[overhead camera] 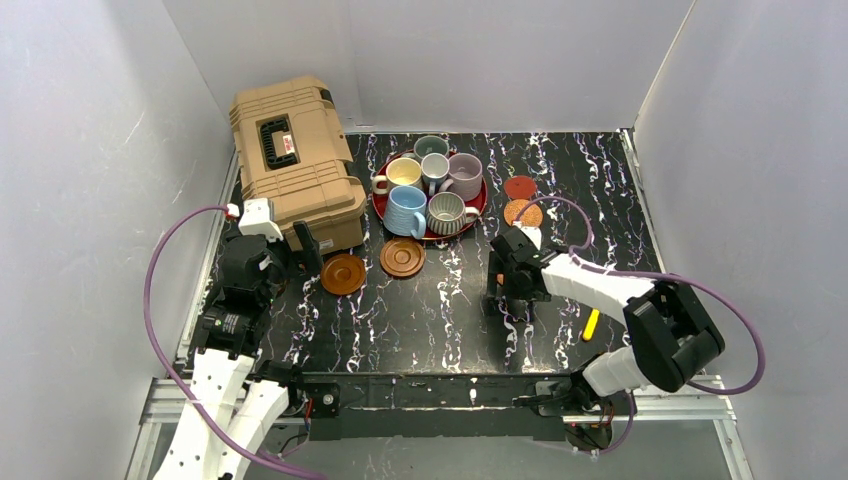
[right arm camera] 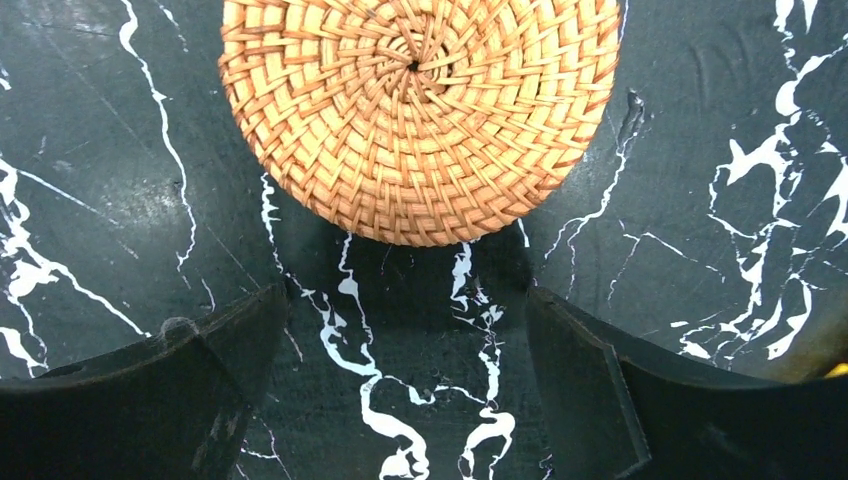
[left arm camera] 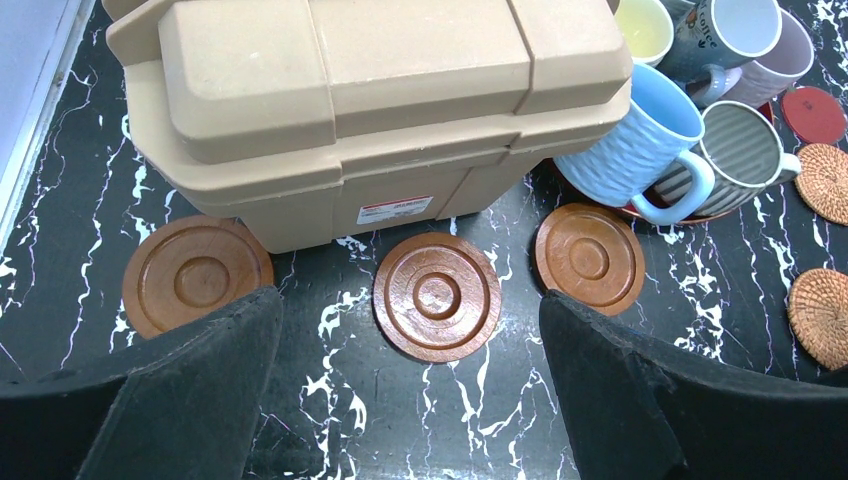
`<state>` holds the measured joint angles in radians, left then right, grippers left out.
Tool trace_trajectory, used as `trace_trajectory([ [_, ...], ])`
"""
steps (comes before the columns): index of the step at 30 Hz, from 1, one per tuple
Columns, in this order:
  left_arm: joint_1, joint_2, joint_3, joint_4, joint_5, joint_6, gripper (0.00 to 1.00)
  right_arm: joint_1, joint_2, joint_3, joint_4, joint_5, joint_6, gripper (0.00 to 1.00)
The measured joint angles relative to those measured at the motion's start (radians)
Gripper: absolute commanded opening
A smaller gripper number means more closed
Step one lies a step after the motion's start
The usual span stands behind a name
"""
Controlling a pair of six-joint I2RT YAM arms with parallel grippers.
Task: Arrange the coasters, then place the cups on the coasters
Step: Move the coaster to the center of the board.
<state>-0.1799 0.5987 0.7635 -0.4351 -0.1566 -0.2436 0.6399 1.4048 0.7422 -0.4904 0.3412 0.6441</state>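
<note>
Top view: we see cups (overhead camera: 405, 210) packed on red tray (overhead camera: 483, 197), toolbox (overhead camera: 295, 160) alongside.
Left wrist: our left gripper (left arm camera: 410, 330) gapes empty, middle wooden coaster (left arm camera: 437, 297) ahead; toolbox looms close behind.
Right wrist: our right gripper (right arm camera: 405, 310) stands wide, woven coaster (right arm camera: 415, 110) just ahead.

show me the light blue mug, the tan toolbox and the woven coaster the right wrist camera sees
light blue mug (left arm camera: 620, 165): left wrist view, outer wall
tan toolbox (overhead camera: 315, 135): top view, lid beside the handle
woven coaster (right arm camera: 413, 68): right wrist view, centre of the weave
</note>
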Motion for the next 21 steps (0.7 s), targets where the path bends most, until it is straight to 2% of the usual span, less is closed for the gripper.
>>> trace_trajectory([
  [8,0.0,0.003,0.0,0.0,0.0,0.0,0.99,-0.008,0.038,0.002,0.046,0.004,0.026,0.91],
  [21,0.0,0.002,0.0,0.0,-0.001,0.0,0.99,-0.113,0.054,0.0,0.122,0.016,0.005,0.86],
])
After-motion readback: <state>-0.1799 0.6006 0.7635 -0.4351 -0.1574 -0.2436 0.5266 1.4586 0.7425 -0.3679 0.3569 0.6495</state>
